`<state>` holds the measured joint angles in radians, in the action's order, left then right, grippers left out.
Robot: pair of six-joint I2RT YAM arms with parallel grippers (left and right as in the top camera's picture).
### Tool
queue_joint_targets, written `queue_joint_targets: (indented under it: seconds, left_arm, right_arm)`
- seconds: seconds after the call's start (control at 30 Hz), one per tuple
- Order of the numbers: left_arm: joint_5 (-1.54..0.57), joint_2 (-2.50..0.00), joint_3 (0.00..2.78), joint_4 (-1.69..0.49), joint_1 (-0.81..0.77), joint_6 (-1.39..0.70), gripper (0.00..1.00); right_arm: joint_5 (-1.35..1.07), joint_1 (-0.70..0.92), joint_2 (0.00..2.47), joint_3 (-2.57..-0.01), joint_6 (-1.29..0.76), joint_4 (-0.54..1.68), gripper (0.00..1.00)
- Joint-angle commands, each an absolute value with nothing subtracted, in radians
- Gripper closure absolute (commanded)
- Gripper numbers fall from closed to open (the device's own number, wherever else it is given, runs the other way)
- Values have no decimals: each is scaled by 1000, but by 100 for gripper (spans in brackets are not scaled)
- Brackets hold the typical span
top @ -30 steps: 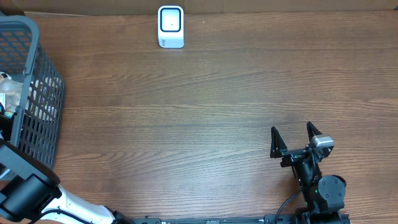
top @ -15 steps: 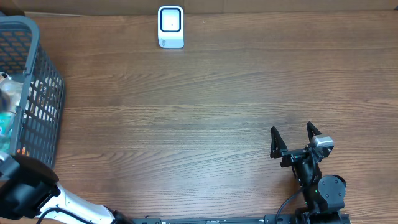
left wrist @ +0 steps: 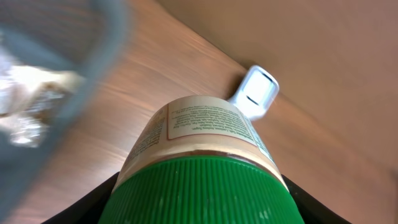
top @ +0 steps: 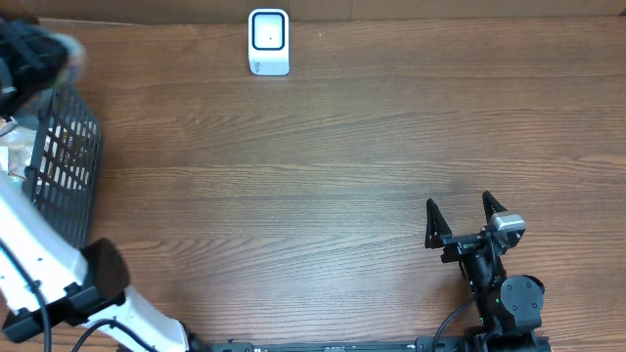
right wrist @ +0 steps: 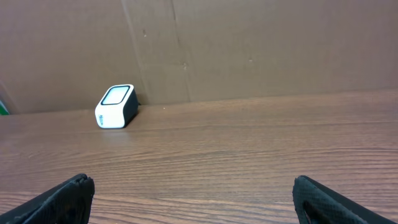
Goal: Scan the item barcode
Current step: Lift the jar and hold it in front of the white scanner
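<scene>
The left end effector (top: 37, 47) holds a round jar with a green ribbed lid and a cream paper label (left wrist: 200, 127). Its black fingers (left wrist: 87, 206) press on the jar's sides. Just under it, to its left, is the grey plastic basket (top: 70, 147) with crinkly clear bags (left wrist: 25, 106) inside. Ahead of it, a bit to the right, stands the small white scanner with a pale, dark-framed window (left wrist: 255, 93), well apart from the jar. Between them lies the brown wooden table (top: 323, 196). The right end effector (top: 464, 217) is far off to the right, its fingers spread wide.

I count one jar, one scanner, one basket and two end effectors.

A second ago the left arm lay low by the basket's near end. Now the left end effector is up over the basket's far corner. The right end effector and the scanner are where they were.
</scene>
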<state>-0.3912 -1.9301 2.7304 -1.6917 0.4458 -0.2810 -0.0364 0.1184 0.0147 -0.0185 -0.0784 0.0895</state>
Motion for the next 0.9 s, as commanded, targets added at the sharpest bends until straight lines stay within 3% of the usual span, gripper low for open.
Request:
queue_joint_targets:
  seconds: [0.0,0.4,0.87]
  left_arm:
    - [-374,-1898,2733,-1689,254,-243,63]
    - [-80,-1943,2428,-1633,-274,-263,63]
    - [-106,-2214,2323,-1467,-474,-295,62]
  right_arm:
    - [-27,116,3,-8,-81,83,0]
    - [-27,116,3,-8,-81,83,0]
    - [-27,116,3,-8,-81,83,0]
